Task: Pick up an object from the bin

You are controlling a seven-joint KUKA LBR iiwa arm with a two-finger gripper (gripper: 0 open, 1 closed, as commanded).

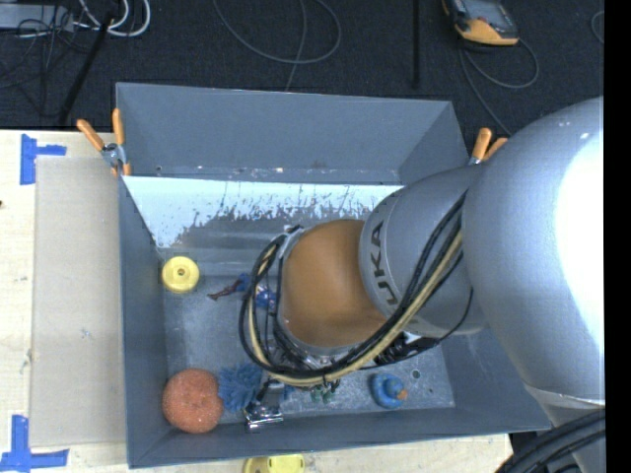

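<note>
Grey metal bin (144,343): the gripper (262,410) sits low near the front wall, touching or just beside a crumpled blue scrap (234,384), with an orange sponge ball (191,399) near. How far it is open cannot be told. Nothing looks lifted, so the pick seems still to do.

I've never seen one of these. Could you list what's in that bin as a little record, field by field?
bin: grey metal, scuffed floor
arm: reaches in from the right, orange cover at its wrist
jaws: low by the front wall, next to the blue crumpled thing
front left: orange-brown ball
left: yellow round piece
front right: small blue piece
</note>
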